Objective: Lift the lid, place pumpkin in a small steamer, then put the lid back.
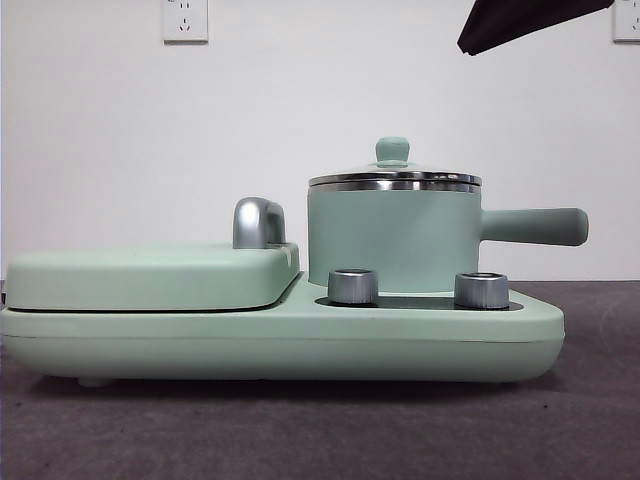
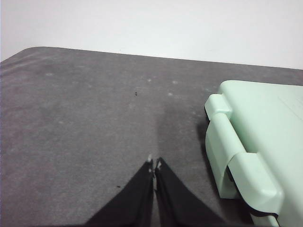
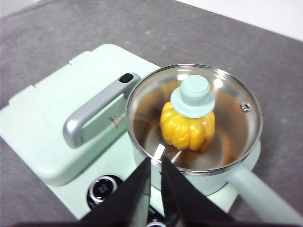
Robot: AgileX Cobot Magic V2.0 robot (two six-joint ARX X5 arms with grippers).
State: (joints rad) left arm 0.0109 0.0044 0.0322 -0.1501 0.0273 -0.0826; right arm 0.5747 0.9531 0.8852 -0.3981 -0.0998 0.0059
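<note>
The lid (image 3: 194, 118) sits flat on the steamer (image 1: 392, 238), its steel rim seated all round the pot's rim. Only the right wrist view looks down through the glass: the pumpkin (image 3: 187, 126) rests inside on the pot's floor, partly hidden under the knob (image 3: 192, 96). The front view, level with the table, shows nothing of the pumpkin; there the pot wall hides it, and only the rim and the knob rise above the pot. That view does show the pot's handle (image 1: 533, 226) reaching straight out to the side and the two silver dials (image 1: 353, 285) on the base (image 1: 280, 345) in front of the pot.

The right gripper (image 3: 155, 163) hangs above the base, fingers nearly together with a thin slit between them, holding nothing. The pot lies just beyond its fingertips, the grey handle (image 3: 97, 111) of the griddle cover (image 3: 52, 127) off to one side of them.

The left gripper (image 2: 154, 164) shows only in its own wrist view, fingers pressed together and empty, over bare grey table (image 2: 85, 123). The cover's hinged end lies to one side of its fingertips, apart from them. In the front view a dark arm tip (image 1: 520, 22) shows at the top corner.
</note>
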